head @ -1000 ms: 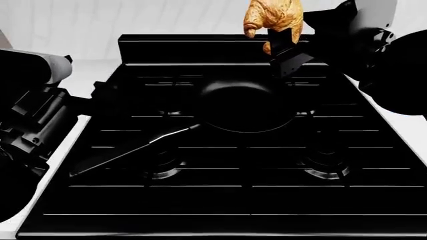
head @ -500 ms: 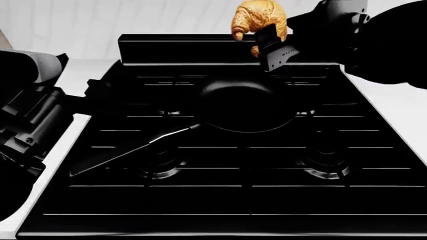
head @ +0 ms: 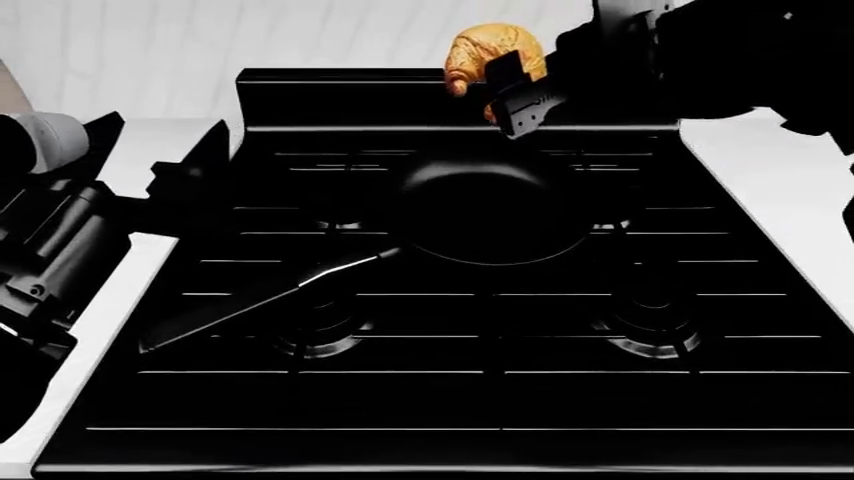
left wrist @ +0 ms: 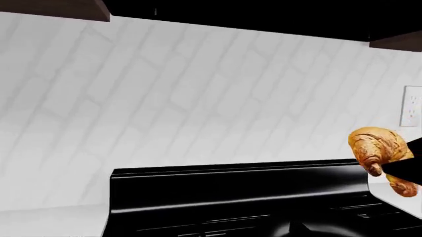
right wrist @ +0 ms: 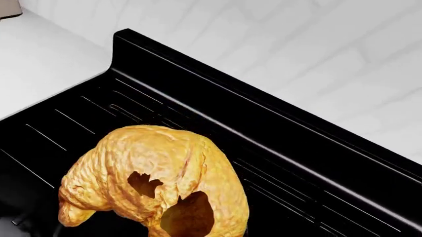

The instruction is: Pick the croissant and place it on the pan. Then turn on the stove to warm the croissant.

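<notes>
Two tools are showing as we look down from the head camera. Our right tool [head: 514, 85] is clamping the croissant [head: 490, 52] between its dark fingers, holding it in the air above the back of the stove [head: 454, 400], in front of the raised rear panel and the white tiled wall [head: 267, 35]. We are seeing the golden-brown, ridged pastry close up in the right wrist view [right wrist: 155, 180], filling the lower part of that picture with the black grates beneath it. The pastry is also showing at the edge of the left wrist view [left wrist: 379, 148], level with the top of the rear panel.

Below and in front of the croissant, the pan [head: 494, 210] is sitting on the grates toward the back of the stove, round and black, with nothing in it. Its long thin handle is pointing toward the front left, over the front left burner.

Our left tool [head: 187, 185] is hovering at the stove's left edge, holding nothing; we cannot tell how far apart its fingers are. White tabletop [head: 787, 210] is lying on both sides of the stove.
</notes>
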You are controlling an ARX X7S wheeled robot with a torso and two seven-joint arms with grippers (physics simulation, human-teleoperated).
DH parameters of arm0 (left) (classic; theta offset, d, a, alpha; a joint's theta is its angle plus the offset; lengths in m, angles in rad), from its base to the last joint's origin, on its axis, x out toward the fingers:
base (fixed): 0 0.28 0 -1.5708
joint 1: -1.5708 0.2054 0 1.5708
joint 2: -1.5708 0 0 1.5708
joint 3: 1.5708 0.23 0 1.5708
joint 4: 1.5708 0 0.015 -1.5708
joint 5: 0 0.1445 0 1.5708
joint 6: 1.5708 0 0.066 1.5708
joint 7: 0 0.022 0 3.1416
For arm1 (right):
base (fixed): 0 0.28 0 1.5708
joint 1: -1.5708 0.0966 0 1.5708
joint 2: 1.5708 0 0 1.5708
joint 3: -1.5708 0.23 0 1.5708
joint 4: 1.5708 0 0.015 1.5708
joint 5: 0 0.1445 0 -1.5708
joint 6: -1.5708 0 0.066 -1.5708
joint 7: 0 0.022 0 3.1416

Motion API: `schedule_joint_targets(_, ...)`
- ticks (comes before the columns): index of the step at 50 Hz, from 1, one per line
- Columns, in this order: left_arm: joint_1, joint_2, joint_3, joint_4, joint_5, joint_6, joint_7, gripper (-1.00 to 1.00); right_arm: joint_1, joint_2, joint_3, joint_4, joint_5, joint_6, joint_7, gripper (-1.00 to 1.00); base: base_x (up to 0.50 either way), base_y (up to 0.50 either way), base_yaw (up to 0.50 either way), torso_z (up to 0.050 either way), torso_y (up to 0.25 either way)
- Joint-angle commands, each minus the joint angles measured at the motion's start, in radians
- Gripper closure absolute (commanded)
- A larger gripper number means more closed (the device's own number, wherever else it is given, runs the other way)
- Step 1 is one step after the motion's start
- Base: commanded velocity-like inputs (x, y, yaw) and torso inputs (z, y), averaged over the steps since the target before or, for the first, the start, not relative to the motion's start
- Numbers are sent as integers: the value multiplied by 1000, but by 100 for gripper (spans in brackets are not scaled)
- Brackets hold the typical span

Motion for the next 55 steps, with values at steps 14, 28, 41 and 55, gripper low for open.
schedule_joint_targets(14, 13, -13, -20, 21, -31, 5, -10, -100, 15, -73, -106, 118, -75, 21, -150, 100, 0, 0, 0, 0, 0)
schedule_joint_targets(28, 22, -15, -20, 18, -21, 12, -12, -100, 11, -103, -165, 181, -129, -3, -219, 100, 0, 0, 0, 0, 0)
schedule_joint_targets(41, 38, -22, -31, 23, -25, 14, -22, -100, -12, -129, -197, 242, -165, -46, -268, 100, 0, 0, 0, 0, 0)
schedule_joint_targets(55, 45, -30, -32, 23, -20, 15, -28, -100, -53, -150, -229, 290, -194, -80, -312, 100, 0, 0, 0, 0, 0)
